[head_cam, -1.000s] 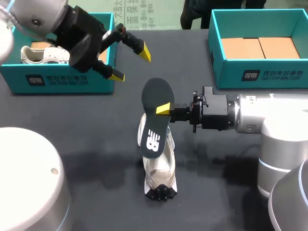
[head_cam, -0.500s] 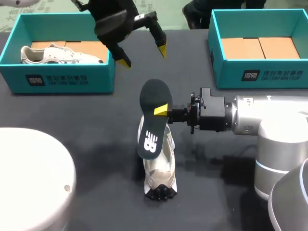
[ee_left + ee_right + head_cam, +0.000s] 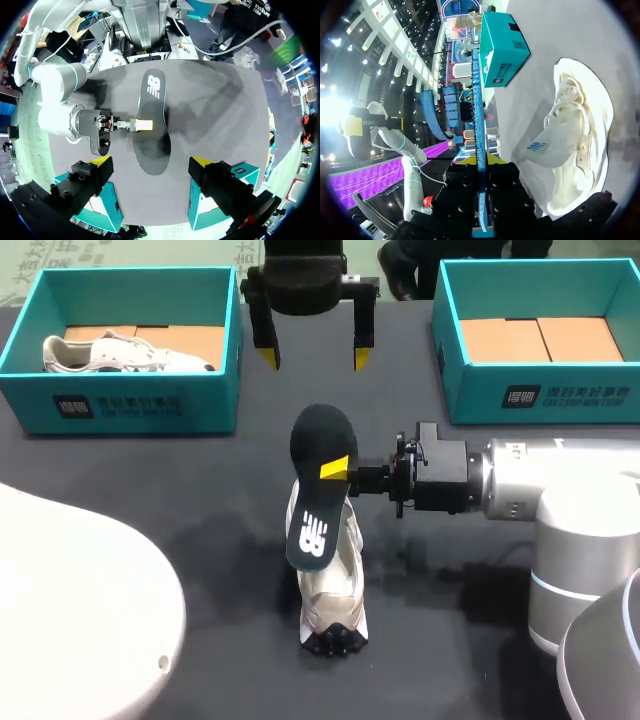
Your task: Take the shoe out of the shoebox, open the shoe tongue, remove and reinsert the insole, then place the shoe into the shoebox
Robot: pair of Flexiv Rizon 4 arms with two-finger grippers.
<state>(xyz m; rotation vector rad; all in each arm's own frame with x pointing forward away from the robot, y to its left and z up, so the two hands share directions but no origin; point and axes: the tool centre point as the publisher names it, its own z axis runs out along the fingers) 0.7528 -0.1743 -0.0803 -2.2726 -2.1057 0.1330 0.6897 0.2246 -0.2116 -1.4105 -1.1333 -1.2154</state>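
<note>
The shoe [image 3: 332,592] sits on the dark counter [image 3: 180,480]. Its black insole [image 3: 312,512] is up above it, pinched tight by the right end effector [image 3: 338,468]. The left end effector [image 3: 314,358] hangs wide open past the insole, holding nothing.

Bright, even light; soft shadows on the table [image 3: 200,470]; glare, perhaps from lamps.
</note>
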